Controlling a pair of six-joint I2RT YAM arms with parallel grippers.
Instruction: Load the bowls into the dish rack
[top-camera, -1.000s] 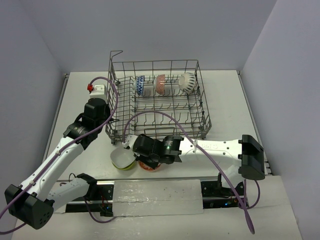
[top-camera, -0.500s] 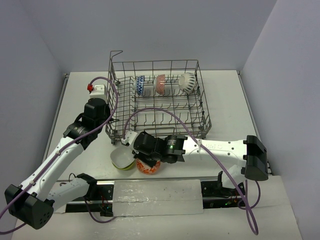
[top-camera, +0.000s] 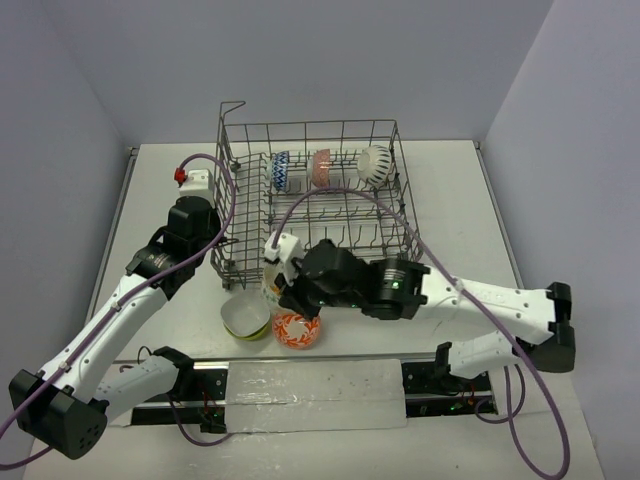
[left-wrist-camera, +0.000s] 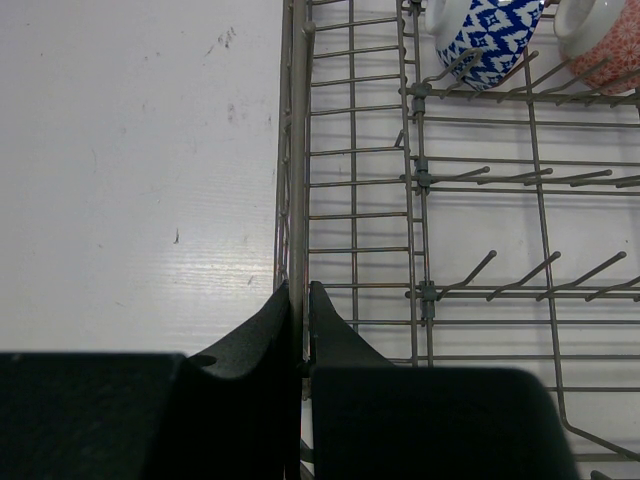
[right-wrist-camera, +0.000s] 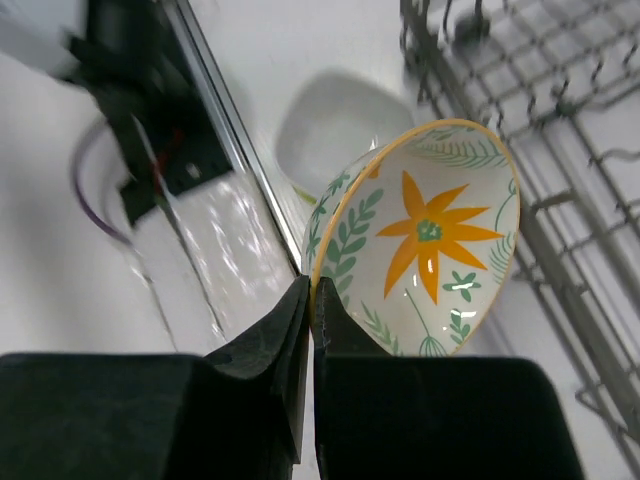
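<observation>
At the near edge of the table (top-camera: 460, 200), a lime-green bowl (top-camera: 245, 318) and a red-orange patterned bowl (top-camera: 297, 330) sit upright just beside each other. Above them, the right gripper (right-wrist-camera: 308, 295) pinches the rim of a yellow-floral bowl (right-wrist-camera: 420, 240), held tilted off the table. Farther left, the left gripper (left-wrist-camera: 303, 305) is clamped on the left wall wire of the dish rack (left-wrist-camera: 296, 120). In the rack's far row, three bowls stand on edge: a blue-white bowl (top-camera: 281, 171), a salmon-patterned bowl (top-camera: 321, 168) and a white bowl with dark marks (top-camera: 376, 163).
</observation>
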